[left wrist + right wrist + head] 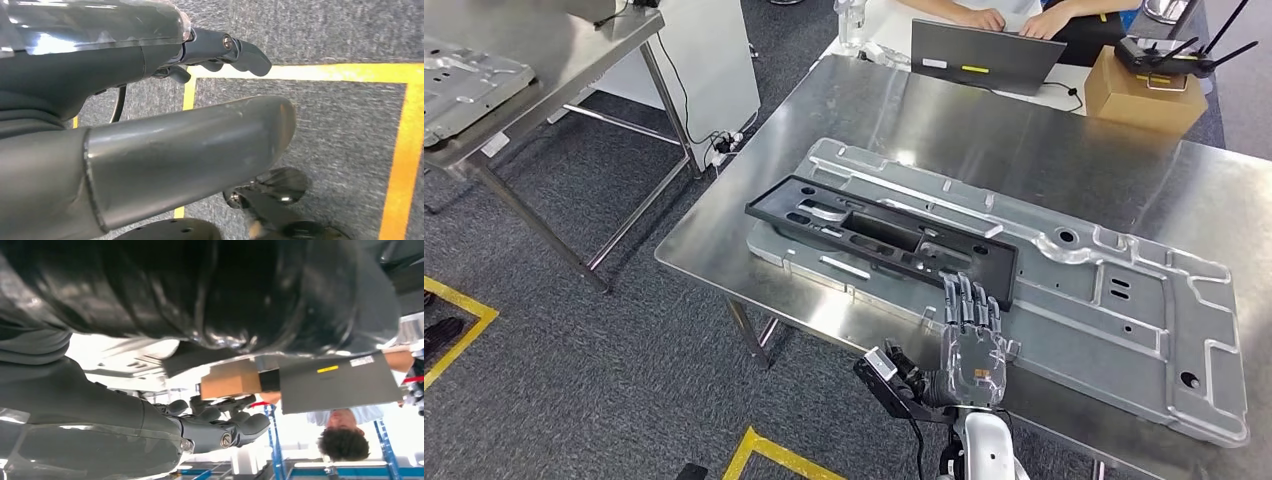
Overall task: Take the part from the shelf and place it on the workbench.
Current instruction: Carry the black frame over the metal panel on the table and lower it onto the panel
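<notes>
We see the steel bench (944, 130) filling most of the head view, and on it a large silver stamped panel (1114, 300) lying flat. On top of that panel's near-left portion lies the black part (884, 235), a long frame with cut-outs, resting flat and slightly skewed across the silver sheet. So we judge the part already delivered to the bench, with the release and withdrawal the step in hand.

Beyond the bench, a laptop (986, 55) stands open, with a cardboard box (1144, 92) beside it and a person's hands (1014, 18) at the keyboard. A second bench (484, 85) carrying another silver panel stands off to the left.

Our right hand (971, 345) is at the bench's near edge, fingers stretched out and apart, their tips at or just short of the black part's near right corner; whether they touch it we cannot tell. It holds nothing. Our left hand (150, 55) hangs over the carpeted floor (340, 125) with its yellow tape lines (405, 150), fingers apart and empty as far as we can see.

To finish well, we would draw the right hand straight back and slightly up, so no fingertip drags the corner and slews the part off the panel
</notes>
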Controlling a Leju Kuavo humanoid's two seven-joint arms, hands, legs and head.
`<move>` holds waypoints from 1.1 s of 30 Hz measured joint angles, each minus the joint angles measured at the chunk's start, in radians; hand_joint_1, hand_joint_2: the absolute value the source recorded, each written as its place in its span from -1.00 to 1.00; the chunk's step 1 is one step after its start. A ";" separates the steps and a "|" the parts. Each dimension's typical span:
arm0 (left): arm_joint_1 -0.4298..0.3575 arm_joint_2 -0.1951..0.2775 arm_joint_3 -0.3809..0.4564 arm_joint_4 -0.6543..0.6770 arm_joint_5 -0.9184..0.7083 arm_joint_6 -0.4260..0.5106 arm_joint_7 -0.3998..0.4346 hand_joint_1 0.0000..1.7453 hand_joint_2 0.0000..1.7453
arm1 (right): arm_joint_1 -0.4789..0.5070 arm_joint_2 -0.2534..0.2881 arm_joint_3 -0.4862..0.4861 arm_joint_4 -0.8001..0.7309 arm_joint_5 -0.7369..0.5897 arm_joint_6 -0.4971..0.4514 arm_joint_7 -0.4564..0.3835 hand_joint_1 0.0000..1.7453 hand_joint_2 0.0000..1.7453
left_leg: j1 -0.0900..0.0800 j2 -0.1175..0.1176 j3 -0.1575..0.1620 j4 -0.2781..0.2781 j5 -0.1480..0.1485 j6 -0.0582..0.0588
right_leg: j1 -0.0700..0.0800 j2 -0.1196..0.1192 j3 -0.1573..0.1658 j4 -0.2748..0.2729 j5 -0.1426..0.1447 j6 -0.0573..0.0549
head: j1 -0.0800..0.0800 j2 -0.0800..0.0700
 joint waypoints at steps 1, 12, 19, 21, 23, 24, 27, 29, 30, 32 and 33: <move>-0.001 0.000 0.000 0.000 0.002 0.001 0.000 -1.00 -1.00 | 0.009 0.000 0.000 -0.006 0.002 -0.009 0.004 -1.00 -1.00 | -0.002 -0.001 0.034 -0.052 -0.010 0.005 | 0.001 -0.001 -0.005 0.005 0.005 0.005 | 0.000 0.000; 0.001 -0.001 0.021 0.000 0.019 0.010 0.002 -1.00 -1.00 | 0.117 -0.001 -0.017 -0.036 -0.137 -0.124 -0.013 -1.00 -1.00 | -0.003 0.014 -0.069 -0.089 0.086 0.053 | -0.009 0.008 -0.048 0.280 -0.170 0.052 | 0.004 0.000; 0.002 -0.001 0.050 0.000 0.040 0.023 0.000 -1.00 -1.00 | 0.218 0.029 -0.142 0.014 -0.471 -0.198 -0.254 -1.00 -1.00 | -0.005 0.011 -0.113 -0.080 0.141 0.018 | 0.001 0.008 0.181 -0.046 -0.124 0.017 | 0.002 0.000; 0.004 -0.001 0.059 0.000 0.043 0.028 0.000 -1.00 -1.00 | 0.235 0.056 -0.214 0.073 -0.527 -0.210 -0.344 -1.00 -1.00 | -0.004 0.010 -0.124 -0.064 0.116 0.008 | -0.002 0.005 0.162 -0.049 -0.101 -0.002 | 0.002 0.000; 0.006 -0.001 0.069 0.000 0.045 0.032 0.000 -1.00 -1.00 | 0.234 0.088 -0.306 0.156 -0.554 -0.222 -0.438 -1.00 -1.00 | -0.002 0.008 -0.149 0.015 0.020 0.003 | -0.003 0.001 0.135 -0.052 -0.076 -0.017 | 0.000 0.000; 0.006 -0.001 0.073 0.000 0.044 0.033 0.000 -1.00 -1.00 | 0.229 0.104 -0.362 0.208 -0.557 -0.229 -0.480 -1.00 -1.00 | -0.002 0.008 -0.162 0.078 -0.031 0.001 | -0.002 0.000 0.119 -0.050 -0.064 -0.020 | -0.001 0.000; 0.006 -0.001 0.080 0.000 0.042 0.036 0.001 -1.00 -1.00 | 0.194 0.137 -0.537 0.387 -0.553 -0.253 -0.587 -1.00 -1.00 | -0.001 0.008 -0.158 0.207 -0.051 -0.004 | 0.002 -0.004 0.065 -0.038 -0.030 -0.018 | -0.001 0.000; 0.005 -0.001 0.085 0.000 0.041 0.040 0.002 -1.00 -1.00 | 0.160 0.150 -0.647 0.507 -0.553 -0.264 -0.640 -1.00 -1.00 | 0.000 0.007 -0.084 0.145 0.003 0.001 | 0.003 -0.004 0.027 -0.023 -0.011 -0.013 | -0.001 0.000; 0.003 -0.001 0.088 0.000 0.041 0.042 0.001 -1.00 -1.00 | 0.143 0.154 -0.702 0.566 -0.555 -0.265 -0.658 -1.00 -1.00 | -0.003 0.007 -0.023 0.071 0.006 0.006 | 0.005 -0.004 0.011 -0.014 -0.004 -0.009 | -0.001 0.000; -0.002 -0.001 0.095 0.000 0.041 0.047 0.000 -1.00 -1.00 | 0.112 0.159 -0.803 0.677 -0.558 -0.261 -0.668 -1.00 -1.00 | -0.008 0.005 0.070 -0.065 -0.023 0.017 | 0.006 -0.004 -0.009 0.000 0.011 0.002 | -0.001 0.000; -0.004 -0.001 0.097 0.000 0.040 0.050 -0.002 -1.00 -1.00 | 0.099 0.160 -0.845 0.725 -0.558 -0.255 -0.663 -1.00 -1.00 | -0.012 0.005 0.090 -0.102 -0.038 0.022 | 0.006 -0.005 -0.013 0.002 0.019 0.008 | -0.001 0.000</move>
